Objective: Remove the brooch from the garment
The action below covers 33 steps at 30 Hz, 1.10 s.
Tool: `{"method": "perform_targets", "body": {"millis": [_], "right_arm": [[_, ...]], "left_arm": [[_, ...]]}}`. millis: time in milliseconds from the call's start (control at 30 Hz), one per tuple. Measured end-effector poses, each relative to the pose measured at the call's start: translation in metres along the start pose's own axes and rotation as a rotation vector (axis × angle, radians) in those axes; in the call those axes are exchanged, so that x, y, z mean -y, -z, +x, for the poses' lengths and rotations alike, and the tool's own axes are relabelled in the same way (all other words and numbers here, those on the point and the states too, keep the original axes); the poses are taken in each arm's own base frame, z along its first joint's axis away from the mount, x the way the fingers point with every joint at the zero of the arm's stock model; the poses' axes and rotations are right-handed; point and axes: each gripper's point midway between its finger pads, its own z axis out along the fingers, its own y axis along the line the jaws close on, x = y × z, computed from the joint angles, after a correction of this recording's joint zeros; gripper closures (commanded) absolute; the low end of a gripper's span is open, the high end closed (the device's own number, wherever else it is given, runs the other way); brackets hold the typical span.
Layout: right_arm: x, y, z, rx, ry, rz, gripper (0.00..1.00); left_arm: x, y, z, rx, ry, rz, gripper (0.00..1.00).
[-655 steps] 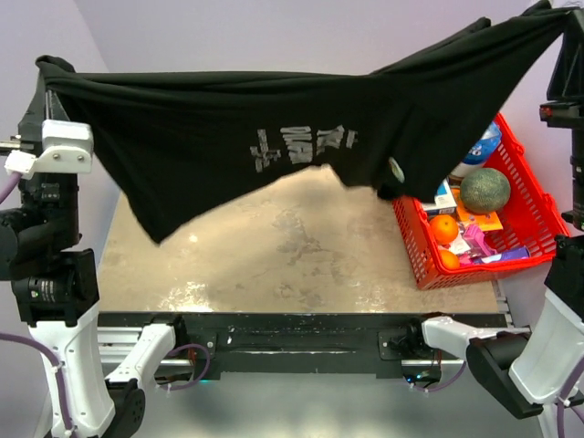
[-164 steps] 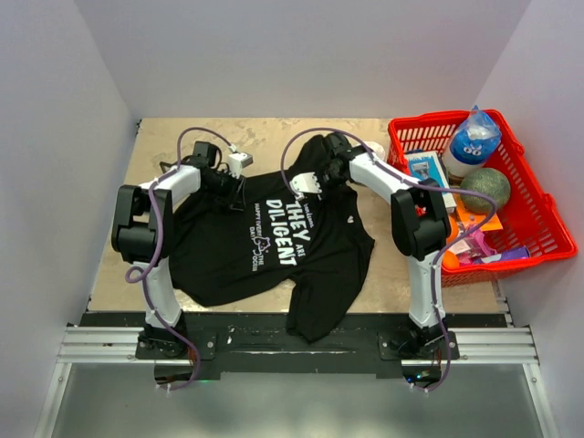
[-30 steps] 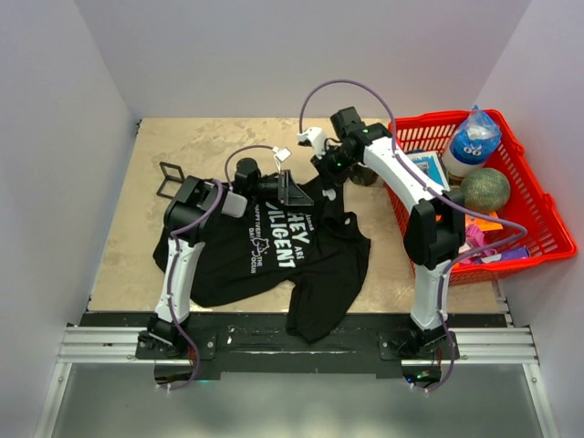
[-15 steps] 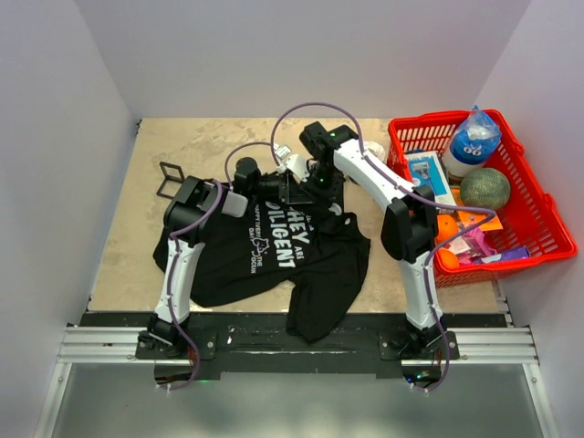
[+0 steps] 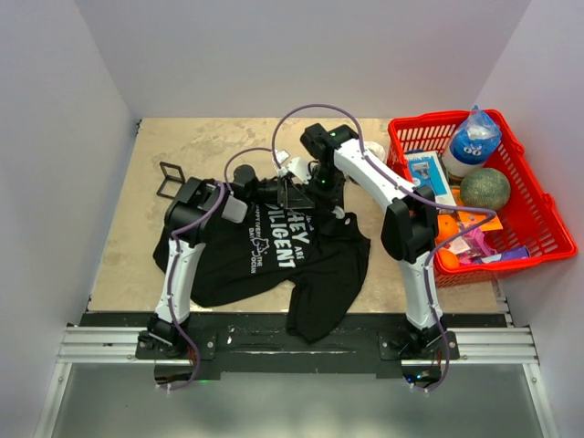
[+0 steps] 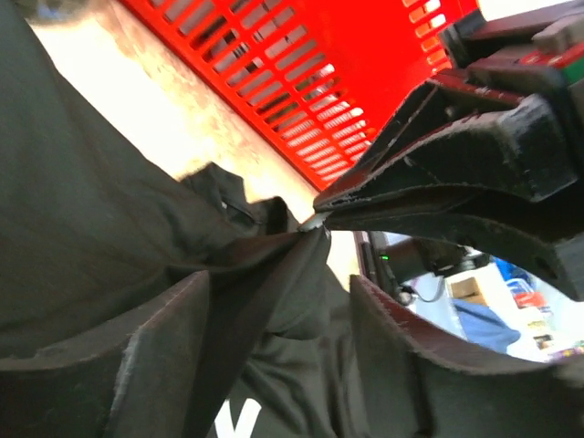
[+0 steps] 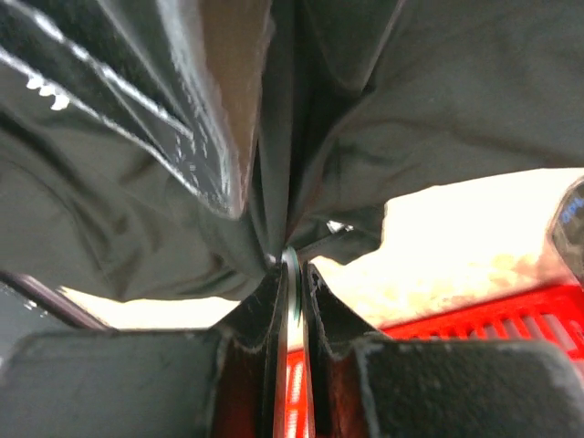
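Note:
The garment (image 5: 274,246), a black T-shirt with white lettering, lies spread on the table. Near its collar a fold is drawn up into a peak. My right gripper (image 5: 308,187) is shut on the brooch (image 7: 291,283), a thin round disc seen edge-on with a greenish rim, and the cloth (image 7: 438,109) gathers into it at the jaw tips (image 7: 290,266). My left gripper (image 5: 276,192) faces it from the left. Its fingers (image 6: 164,365) stand apart with the raised fold (image 6: 265,274) running loosely between them toward the right gripper (image 6: 321,205).
A red basket (image 5: 547,246) at the right holds a bottle (image 5: 474,137), a green ball (image 5: 484,187), oranges and packets. Its wall (image 6: 301,82) is to the right of the grippers. A small black open frame (image 5: 169,178) lies on bare table left of the shirt.
My left jaws have widened around the fold. The right arm swung left and down from near the basket to the shirt's collar, then held still.

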Motion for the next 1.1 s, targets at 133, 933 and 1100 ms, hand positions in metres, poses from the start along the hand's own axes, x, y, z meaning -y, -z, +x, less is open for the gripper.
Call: {"method": "perform_targets", "body": {"millis": [133, 933, 1100], "right_arm": [[-0.003, -0.003, 0.001, 0.019, -0.012, -0.049, 1.00], [-0.045, -0.077, 0.045, -0.048, -0.219, -0.451, 0.56], [-0.032, -0.074, 0.049, -0.028, -0.286, -0.439, 0.52]], "left_arm": [[-0.002, 0.001, 0.011, -0.003, 0.072, -0.008, 0.12], [0.016, 0.061, -0.028, -0.043, -0.359, -0.405, 0.14], [0.029, 0.050, -0.019, -0.090, -0.403, -0.354, 0.14]]}}
